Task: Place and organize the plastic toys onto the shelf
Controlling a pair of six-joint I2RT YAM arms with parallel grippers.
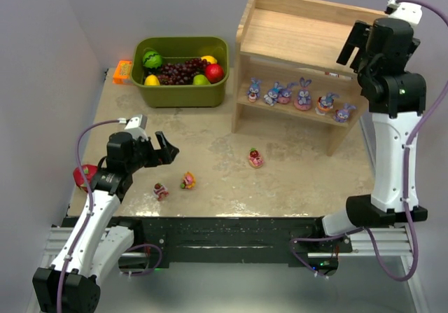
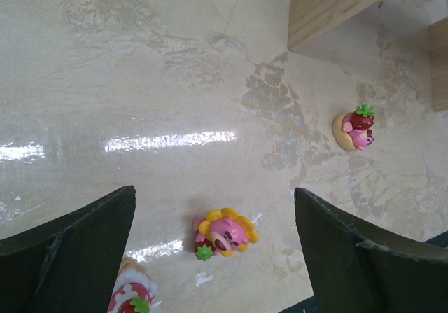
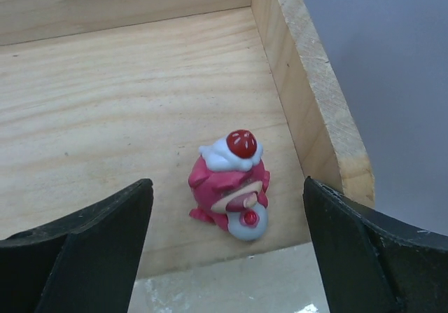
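While the right jaws hang over the upper tier of the shelf (image 1: 301,29), they stand spread wide and grip nothing: a pink bear with a cream-and-cherry top (image 3: 229,187) sits between the two fingers (image 3: 84,257), touching neither, at the front edge of that tier just beside the shelf's right side board. On the lower tier a row of blue long-eared bunnies (image 1: 303,94) runs from the left end toward the right. Three more toys lie on the surface (image 1: 308,180) in front of the shelf: a strawberry-topped figurine (image 1: 255,158) (image 2: 355,129) near its left front corner, a flower-headed bear (image 1: 187,181) (image 2: 225,233) farther out and to the left, and a third figurine (image 1: 160,191) (image 2: 133,299) just beyond that. The left jaws, well out from the shelf's left end, are also wide open and empty, with the flower-headed bear showing between their fingers, untouched. An olive-green bin (image 1: 180,97) of fake fruit stands just left of the shelf.
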